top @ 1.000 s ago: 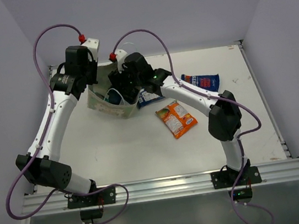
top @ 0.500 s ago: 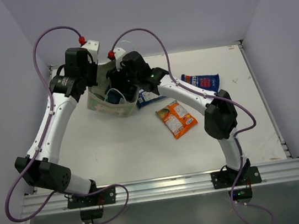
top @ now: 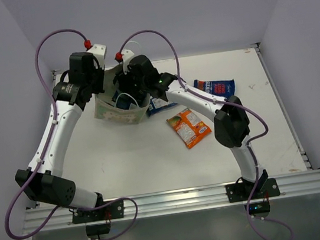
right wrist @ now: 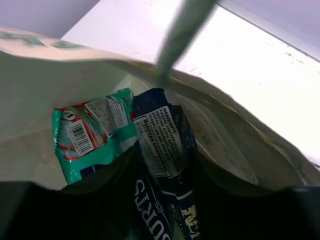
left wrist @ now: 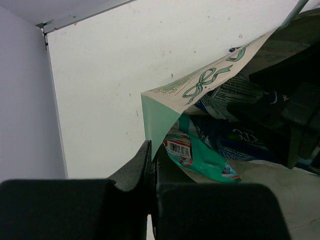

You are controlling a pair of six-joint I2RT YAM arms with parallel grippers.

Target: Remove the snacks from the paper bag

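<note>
The paper bag (top: 117, 111) is seen near the table's (top: 125, 166) far left corner, its rim pinched by the closed left claw (left wrist: 150, 152). The right claw (right wrist: 162, 172) is set inside, astride a dark blue packet (right wrist: 156, 132); a grip cannot be confirmed.

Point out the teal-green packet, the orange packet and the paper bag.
teal-green packet (right wrist: 92, 132), right wrist view, middle of its printed face beside the barcode.
orange packet (top: 189, 127), top external view, centre of its upper face.
paper bag (top: 116, 112), top external view, its near outer wall.
</note>
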